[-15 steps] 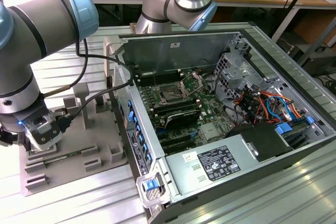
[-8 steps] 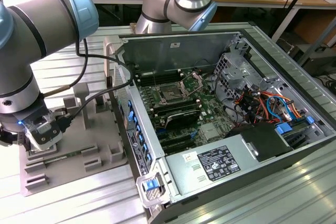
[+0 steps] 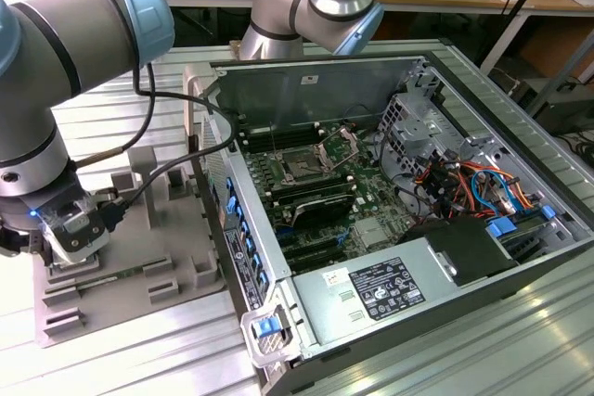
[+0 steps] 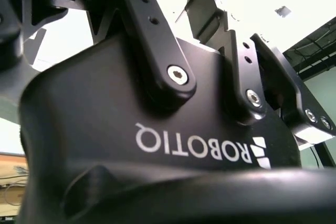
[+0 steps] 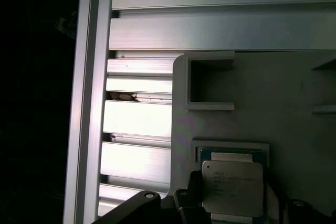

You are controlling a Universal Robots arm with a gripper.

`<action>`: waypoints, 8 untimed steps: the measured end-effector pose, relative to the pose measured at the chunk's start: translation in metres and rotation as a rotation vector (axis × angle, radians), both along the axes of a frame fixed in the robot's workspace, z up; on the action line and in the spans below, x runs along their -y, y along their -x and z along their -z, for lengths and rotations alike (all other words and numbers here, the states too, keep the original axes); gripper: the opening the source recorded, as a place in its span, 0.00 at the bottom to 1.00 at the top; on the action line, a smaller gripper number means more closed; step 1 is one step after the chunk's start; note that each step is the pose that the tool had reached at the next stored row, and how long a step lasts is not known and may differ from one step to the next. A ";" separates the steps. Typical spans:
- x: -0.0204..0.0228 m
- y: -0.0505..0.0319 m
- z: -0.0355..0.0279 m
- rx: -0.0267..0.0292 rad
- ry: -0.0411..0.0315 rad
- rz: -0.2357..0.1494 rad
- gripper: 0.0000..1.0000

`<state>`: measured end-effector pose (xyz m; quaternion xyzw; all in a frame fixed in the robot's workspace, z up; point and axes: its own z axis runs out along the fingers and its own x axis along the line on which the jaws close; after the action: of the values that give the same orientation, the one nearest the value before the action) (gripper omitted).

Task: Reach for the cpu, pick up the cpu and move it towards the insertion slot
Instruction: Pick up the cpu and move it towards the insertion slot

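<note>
Presently: reach step, judged near its end, pick-up not yet made; cpu (image 5: pixel 232 186) lies flat in a recess of the grey tray (image 5: pixel 252 103) on the ribbed bench (image 5: pixel 136 119); gripper (image 5: pixel 234 205) low over it, jaws standing one either side of the chip, contact not discernible; the grip calls for square closure on opposite edges; insertion slot (image 3: pixel 302 169) well apart, inside the opened computer case (image 3: pixel 483 257).
</note>
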<state>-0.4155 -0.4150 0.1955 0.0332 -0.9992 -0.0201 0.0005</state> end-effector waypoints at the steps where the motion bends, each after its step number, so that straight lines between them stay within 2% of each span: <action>1: 0.0000 0.0000 -0.0001 0.0001 0.0000 0.000 0.55; 8: 0.0000 0.0000 -0.0021 0.0000 0.0000 0.000 0.55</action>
<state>-0.4155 -0.4150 0.1976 0.0332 -0.9992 -0.0201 0.0005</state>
